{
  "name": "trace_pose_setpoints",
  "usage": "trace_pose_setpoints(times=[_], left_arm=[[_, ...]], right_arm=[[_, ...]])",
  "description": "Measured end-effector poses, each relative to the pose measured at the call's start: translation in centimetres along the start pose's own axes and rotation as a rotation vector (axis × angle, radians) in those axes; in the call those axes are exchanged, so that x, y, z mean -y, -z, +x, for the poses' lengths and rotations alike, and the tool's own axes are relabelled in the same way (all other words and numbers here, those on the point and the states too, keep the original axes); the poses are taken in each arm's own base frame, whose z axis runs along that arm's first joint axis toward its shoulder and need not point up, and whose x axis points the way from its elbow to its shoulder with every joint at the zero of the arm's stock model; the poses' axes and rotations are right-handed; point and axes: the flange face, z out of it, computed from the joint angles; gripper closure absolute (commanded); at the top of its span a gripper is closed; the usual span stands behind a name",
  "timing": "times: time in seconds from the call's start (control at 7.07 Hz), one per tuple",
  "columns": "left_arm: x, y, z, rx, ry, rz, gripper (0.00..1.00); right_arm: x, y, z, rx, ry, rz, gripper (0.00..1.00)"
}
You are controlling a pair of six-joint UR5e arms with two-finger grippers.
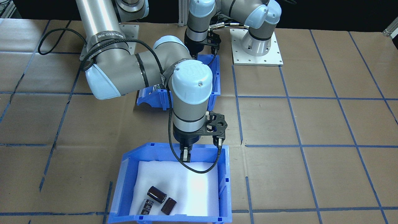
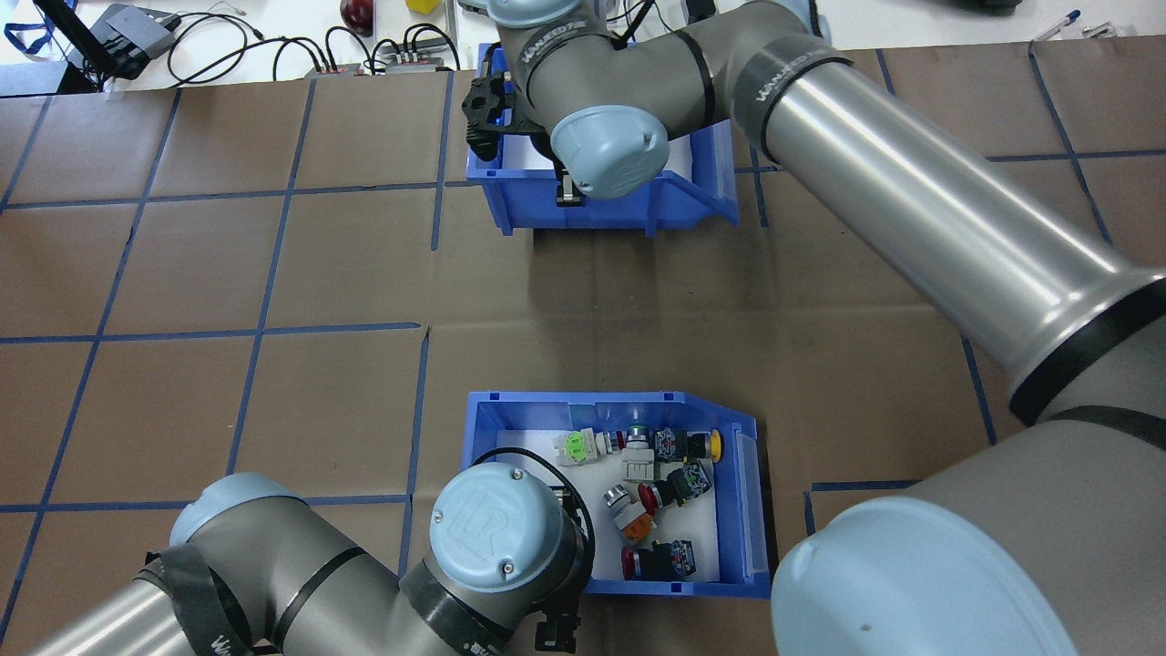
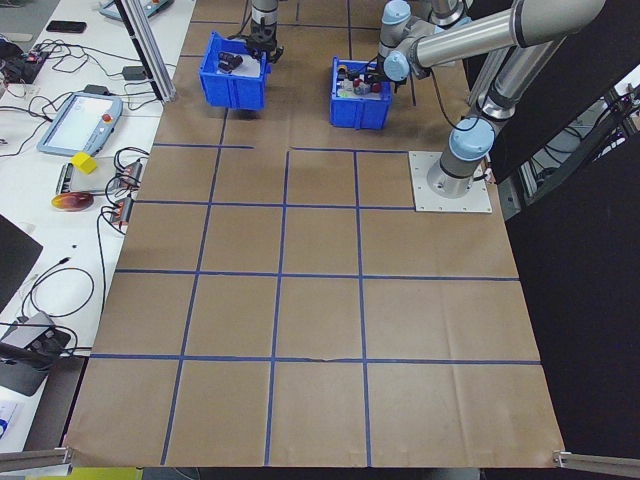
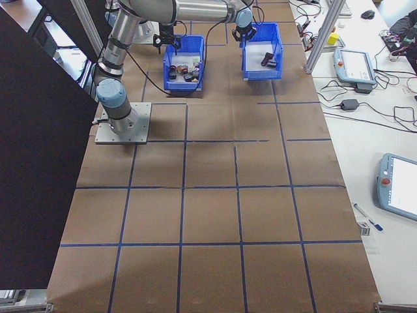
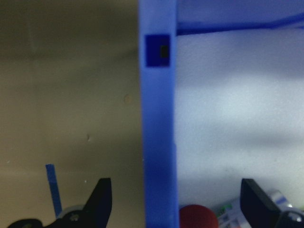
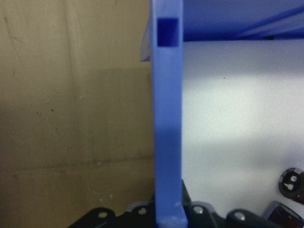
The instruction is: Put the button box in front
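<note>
The button box (image 2: 583,399) is a blue bin with a white liner, holding several coloured push buttons (image 2: 651,483). It sits close to the robot's base. My left gripper (image 2: 557,629) stands open astride the box's near wall (image 5: 159,118), one finger outside and one inside, neither touching it. A second blue bin (image 1: 225,186) holds dark cylinders (image 1: 157,194) and lies at the table's far side. My right gripper (image 1: 185,154) is shut on that bin's near wall.
Brown paper with blue tape lines covers the table (image 2: 273,273). The left arm's white base plate (image 1: 258,46) lies beside the button box. Cables, teach pendants (image 4: 355,65) and small items line the benches beyond the table's edges.
</note>
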Motion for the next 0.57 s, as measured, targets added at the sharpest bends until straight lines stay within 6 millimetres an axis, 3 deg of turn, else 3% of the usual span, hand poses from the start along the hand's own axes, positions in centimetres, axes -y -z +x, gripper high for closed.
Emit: trace_pose_setpoints(times=[0.28, 0.57], left_arm=[[-0.2, 0.0, 0.0, 0.002, 0.004, -0.017, 1.00], [-0.3, 1.1, 0.4, -0.017, -0.012, -0.035, 1.00]], right_arm=[[-10.0, 1.1, 3.7, 0.014, 0.005, -0.045, 0.94], [-19.6, 1.2, 5.0, 0.043, 0.015, -0.070, 0.94]])
